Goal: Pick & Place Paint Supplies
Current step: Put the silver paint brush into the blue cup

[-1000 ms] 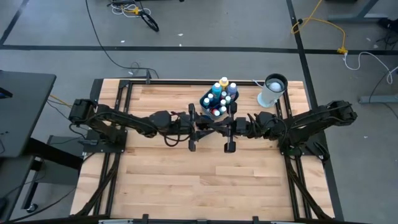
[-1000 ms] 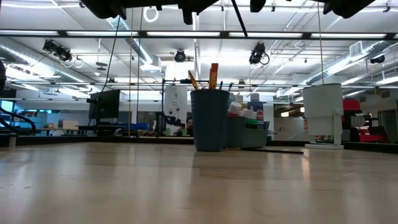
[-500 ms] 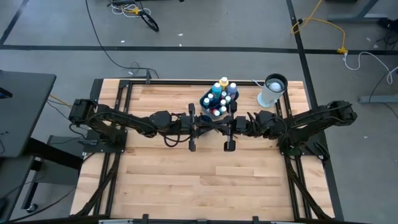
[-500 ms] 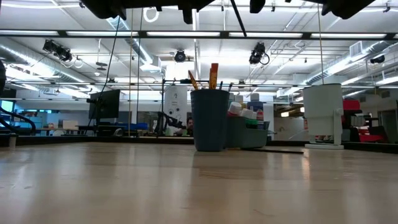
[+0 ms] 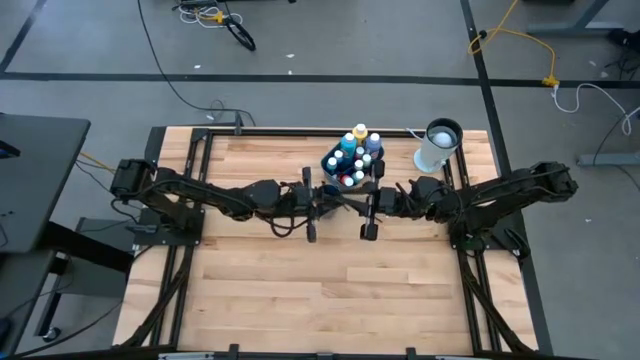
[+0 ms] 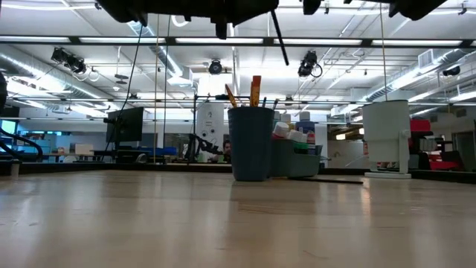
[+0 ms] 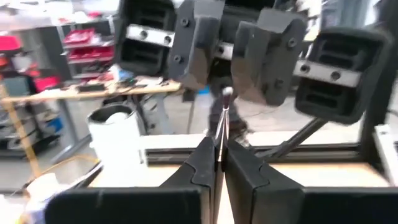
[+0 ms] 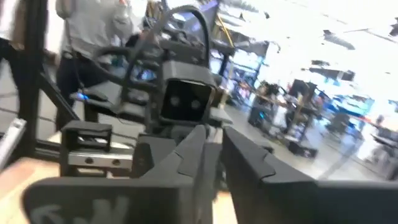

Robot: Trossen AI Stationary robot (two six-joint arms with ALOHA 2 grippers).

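Wood planks make up the table (image 5: 300,290), and over its middle we see both arms reaching in from the two sides, meeting nose to nose, well above the surface. The left gripper (image 7: 217,157) is closed on a thin brush (image 7: 221,127): its two dark fingers (image 7: 202,163) press together with the shaft between them, and the brush end points toward the other arm. From the low view the brush (image 6: 280,41) hangs tilted, high above the table and touching nothing below. The right gripper (image 8: 214,148) sits straight opposite, just beside the brush end; that claw is slightly open, though whether it is opening or closing we cannot tell.

Behind the grippers, near the far edge, stands a dark holder (image 5: 334,160). A cup (image 6: 251,145) at its front has more brushes (image 6: 255,89) standing in it, and the paint bottles (image 5: 349,149) are packed upright beside it. A white cylinder (image 5: 437,145) stands to the holder's right, apart from it.
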